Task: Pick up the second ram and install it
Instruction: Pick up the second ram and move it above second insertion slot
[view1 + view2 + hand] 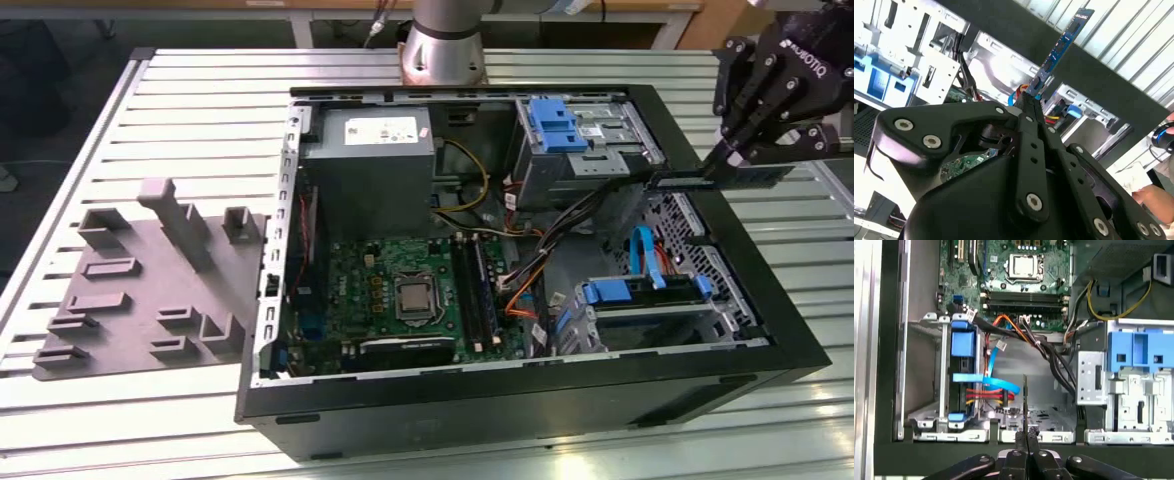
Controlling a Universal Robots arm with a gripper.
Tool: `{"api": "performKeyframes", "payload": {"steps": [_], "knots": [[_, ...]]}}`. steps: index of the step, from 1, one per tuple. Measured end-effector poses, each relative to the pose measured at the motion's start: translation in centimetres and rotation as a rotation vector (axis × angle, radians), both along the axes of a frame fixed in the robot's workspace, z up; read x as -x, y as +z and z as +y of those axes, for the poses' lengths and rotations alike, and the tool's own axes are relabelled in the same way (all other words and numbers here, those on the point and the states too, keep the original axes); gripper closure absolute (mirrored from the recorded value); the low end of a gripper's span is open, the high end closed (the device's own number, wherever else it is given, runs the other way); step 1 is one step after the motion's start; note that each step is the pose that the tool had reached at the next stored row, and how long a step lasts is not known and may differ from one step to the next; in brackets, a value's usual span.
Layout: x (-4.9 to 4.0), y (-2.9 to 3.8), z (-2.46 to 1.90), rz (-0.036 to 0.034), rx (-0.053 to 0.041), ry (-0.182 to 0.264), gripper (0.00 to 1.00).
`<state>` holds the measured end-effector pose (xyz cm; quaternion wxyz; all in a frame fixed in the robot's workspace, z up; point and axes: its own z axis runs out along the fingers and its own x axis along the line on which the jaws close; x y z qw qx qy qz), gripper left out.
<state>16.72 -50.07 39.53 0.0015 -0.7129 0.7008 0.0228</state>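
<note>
The end effector [721, 160] is closed on the second ram [761, 174], its fingers pinched flat against the two faces of the stick at about mid-length. It hangs above the rim of the open computer case [747, 300], on the side of the case toward the exterior view's right, just beside the blue-fronted drive cage [567, 125]. The stick lies roughly level there, with both ends sticking out past the fingers.

In the second wrist view the ram [1064, 42] runs out from the fingertips as a narrow blue-green board. In the first wrist view it is seen edge-on, a thin dark line rising from the closed fingers over the case floor. The black memory slots [1024, 297] sit on the motherboard [400, 290] deeper inside the case, well apart from the stick.

My judgement is that the stick is very light and stiff but fragile — a thin board with bare chips on its faces and contacts along one long edge. The flat faces give little friction, so it could pivot in a narrow pinch. Taking it across the faces near the middle, away from the contact edge, looks sound, and that is how it sits now. The grey moulded fixture [147, 280] lies on the slatted worktop [200, 90] outside the case, on the far side from the end effector.
</note>
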Motion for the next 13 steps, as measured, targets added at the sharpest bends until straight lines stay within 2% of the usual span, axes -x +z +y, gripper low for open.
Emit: {"api": "performKeyframes", "payload": {"steps": [4,13], "knots": [[1.79,-0.03,0.0,0.0002,-0.0002,0.0,0.89],[2.18,-0.03,0.01,0.0001,-0.0001,0.0,0.89]]}}
